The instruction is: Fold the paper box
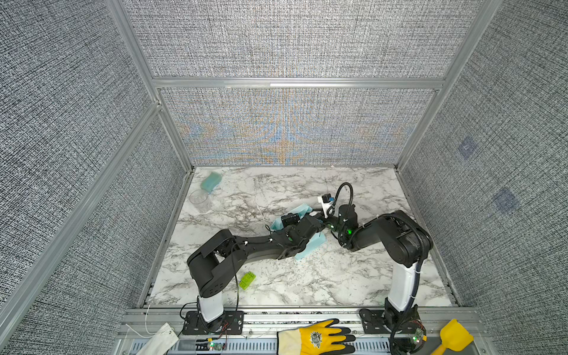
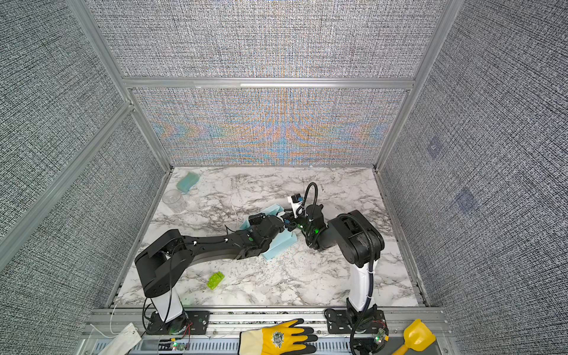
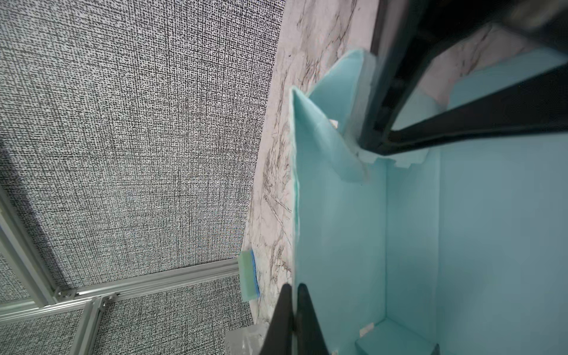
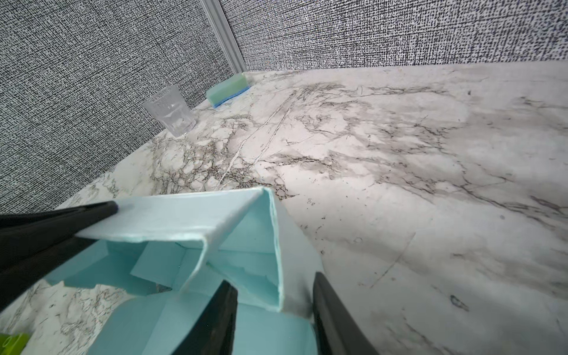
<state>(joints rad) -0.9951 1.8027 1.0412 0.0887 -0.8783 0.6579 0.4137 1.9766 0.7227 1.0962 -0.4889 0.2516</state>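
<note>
The pale-blue paper box (image 1: 311, 247) lies half-formed at mid-table, mostly under both wrists in both top views. In the left wrist view, my left gripper (image 3: 293, 285) is shut on the top edge of one raised wall of the paper box (image 3: 338, 233). Its inside and floor show beside it. In the right wrist view, my right gripper (image 4: 272, 278) stands open. A folded corner flap of the paper box (image 4: 276, 246) rises between its jaws, one finger inside the box and one outside. The left gripper's dark fingers (image 4: 92, 210) pinch the far end of the adjoining wall.
A teal sponge block (image 1: 211, 180) and a clear cup (image 1: 199, 198) sit at the back left near the wall. A lime-green brick (image 1: 247, 280) lies in front of the left arm. A yellow glove (image 1: 316, 338) and a yellow scoop (image 1: 453, 336) rest on the front rail.
</note>
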